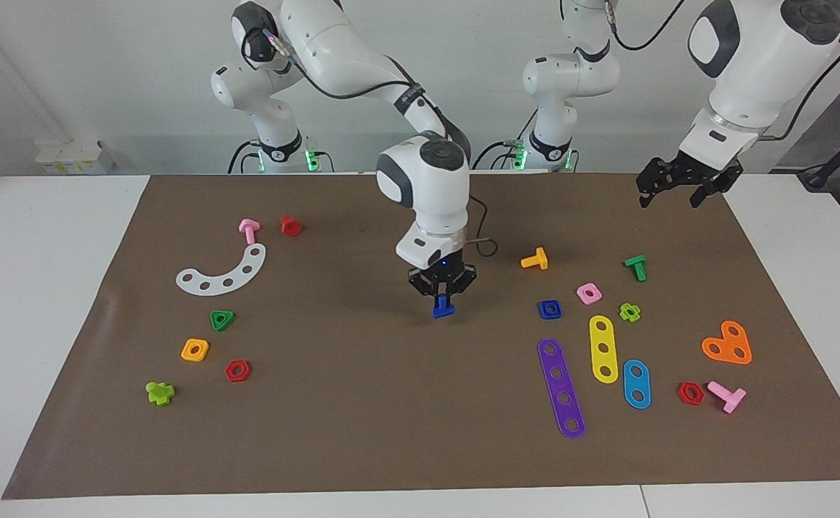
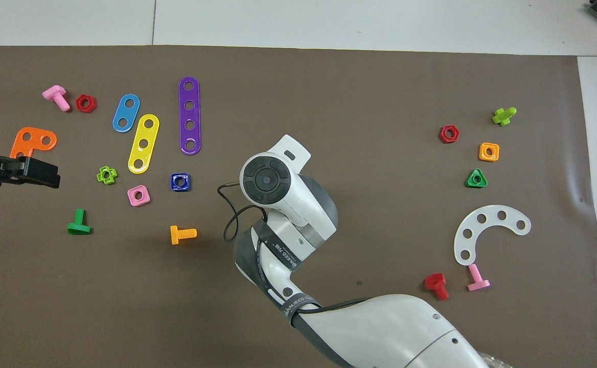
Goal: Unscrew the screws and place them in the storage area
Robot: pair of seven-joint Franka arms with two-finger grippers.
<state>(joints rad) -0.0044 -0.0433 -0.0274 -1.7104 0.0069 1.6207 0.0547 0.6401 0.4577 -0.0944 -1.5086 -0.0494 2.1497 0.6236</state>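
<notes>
The right pincer (image 1: 442, 293) hangs over the middle of the brown mat (image 1: 362, 432) on the table (image 1: 46, 288), pointing straight down, its fingers closed on the stem of the blue bolt (image 1: 443, 309). The bolt's flat triangular head hangs just below the fingertips, and whether it touches the mat cannot be told. In the overhead view the arm's own wrist hides both pincer and bolt.

The storage area (image 1: 247, 324) lies well apart from this pincer, toward the right arm's end of the table, a bare patch of mat edged by the white curved strip (image 1: 222, 273), the green triangle nut (image 1: 222, 319), the orange square nut (image 1: 195, 350) and the red hexagon nut (image 1: 237, 370).

Toward the left arm's end from the pincer sit the blue square nut (image 1: 549, 309) and the orange bolt (image 1: 535, 259).

The left pincer (image 1: 684, 188) waits in the air over the mat's edge at the left arm's end, its fingers spread apart and holding nothing.
</notes>
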